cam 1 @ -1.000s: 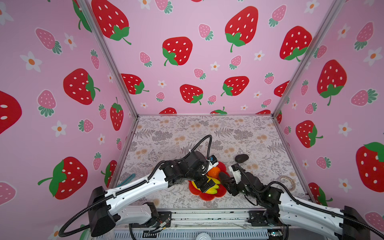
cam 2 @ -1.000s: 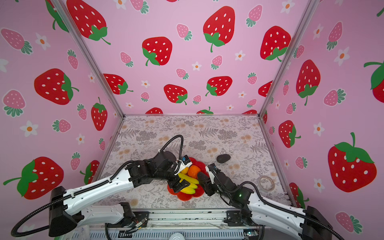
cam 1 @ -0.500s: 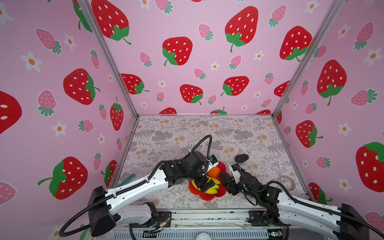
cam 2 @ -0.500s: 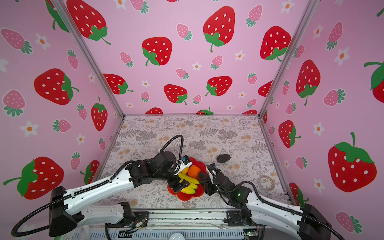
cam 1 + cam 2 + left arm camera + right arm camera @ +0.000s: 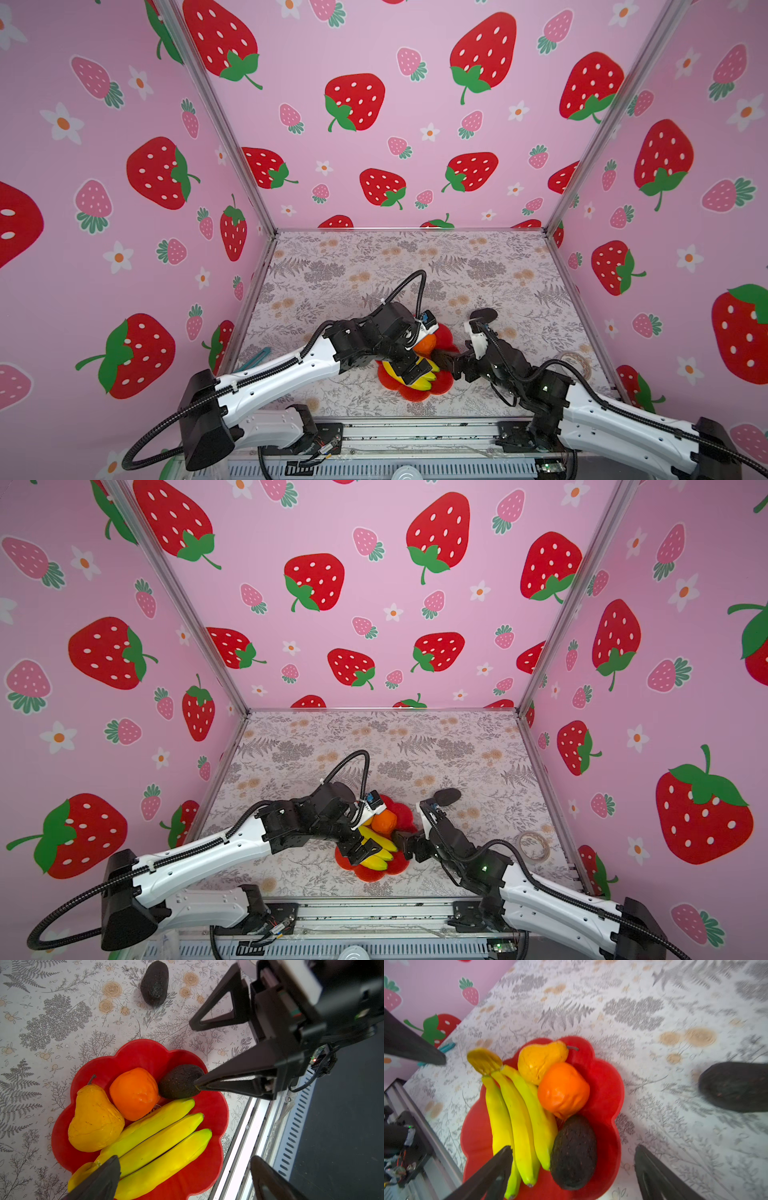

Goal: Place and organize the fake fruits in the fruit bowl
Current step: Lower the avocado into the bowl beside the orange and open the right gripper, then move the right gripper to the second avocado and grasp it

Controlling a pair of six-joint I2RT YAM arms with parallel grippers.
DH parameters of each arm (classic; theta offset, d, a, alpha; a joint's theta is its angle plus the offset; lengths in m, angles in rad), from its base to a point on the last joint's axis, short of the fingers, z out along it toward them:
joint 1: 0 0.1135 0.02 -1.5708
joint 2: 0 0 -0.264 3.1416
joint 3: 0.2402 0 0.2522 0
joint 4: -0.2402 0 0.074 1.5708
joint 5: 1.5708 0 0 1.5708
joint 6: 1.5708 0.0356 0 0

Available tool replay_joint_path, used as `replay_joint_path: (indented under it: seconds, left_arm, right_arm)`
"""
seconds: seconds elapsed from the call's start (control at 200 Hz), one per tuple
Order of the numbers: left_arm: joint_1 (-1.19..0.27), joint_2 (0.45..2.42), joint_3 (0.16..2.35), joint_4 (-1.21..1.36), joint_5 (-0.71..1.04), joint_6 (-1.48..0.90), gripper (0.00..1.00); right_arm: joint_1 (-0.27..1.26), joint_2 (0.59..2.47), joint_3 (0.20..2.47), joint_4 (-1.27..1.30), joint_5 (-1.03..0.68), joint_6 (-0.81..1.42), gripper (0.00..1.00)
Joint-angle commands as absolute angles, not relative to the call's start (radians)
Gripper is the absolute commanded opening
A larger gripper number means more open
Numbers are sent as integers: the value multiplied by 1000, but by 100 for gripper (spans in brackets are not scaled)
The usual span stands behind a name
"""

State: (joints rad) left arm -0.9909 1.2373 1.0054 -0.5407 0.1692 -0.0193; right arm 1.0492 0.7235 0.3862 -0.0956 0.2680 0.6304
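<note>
The fruit bowl [image 5: 145, 1053], by the table's [image 5: 62, 1012] near edge, holds the banana bunch [image 5: 162, 1140], pear [image 5: 93, 1118], orange [image 5: 133, 1093] and one avocado [image 5: 178, 1082]; the second avocado [image 5: 154, 982] lies to its far right, beyond the right arm [image 5: 498, 357]. The left gripper [image 5: 186, 1158] hangs wide above the banana bunch, hiding part of the bowl from above, while the right gripper [image 5: 193, 1054], wide and empty, stands at the bowl's right rim. A tape roll [image 5: 534, 845] lies by the right wall; a mark [image 5: 156, 1106] beside the orange is unreadable.

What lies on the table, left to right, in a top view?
Teal item → bowl → loose avocado → tape roll
</note>
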Motion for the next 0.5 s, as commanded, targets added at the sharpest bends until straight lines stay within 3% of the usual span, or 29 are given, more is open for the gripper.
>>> replay_joint_path:
  seconds: [0.0,0.25,0.495]
  left_arm:
    - [-988,1271,1045,-453,201,-14,99]
    - [-988,1400,1117,-357,104,-38,99]
    - [-988,1432,1081,-263,123,-66,99]
  right_arm:
    - [930,724,452,-239,439,736,94]
    - [485,967,519,-206,196,670,93]
    - [436,1176,617,-140,50,718,96]
